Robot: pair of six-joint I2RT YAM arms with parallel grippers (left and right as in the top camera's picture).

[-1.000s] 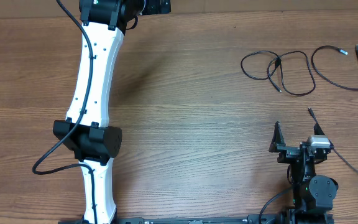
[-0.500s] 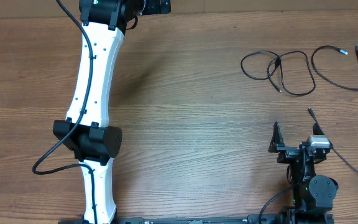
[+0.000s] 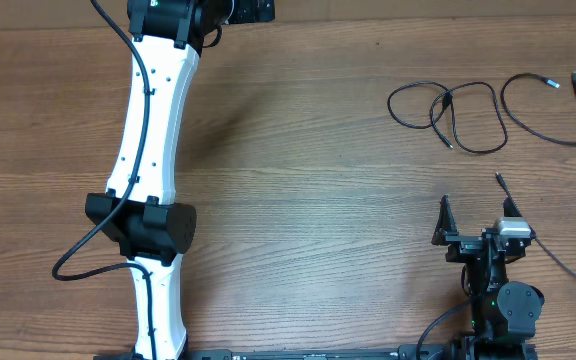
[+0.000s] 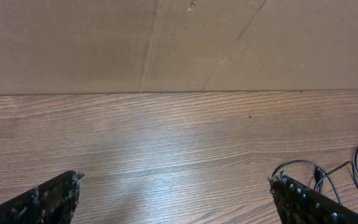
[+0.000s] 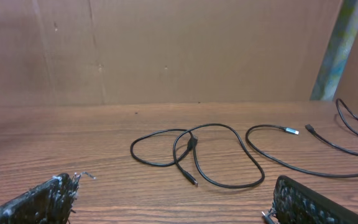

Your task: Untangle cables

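Several cables [image 5: 191, 143] lie looped, untouched; my left gripper [image 4: 179, 202] and right gripper [image 5: 176, 202] gape empty, so reaching should come first.

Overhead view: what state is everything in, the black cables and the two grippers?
Looped cable: lying loose, crossing over itself, nothing holding it.
Cable beside it: lying apart in an open curve, not crossing the loop.
Left gripper: open, empty.
Right gripper: open, empty, short of the cables.
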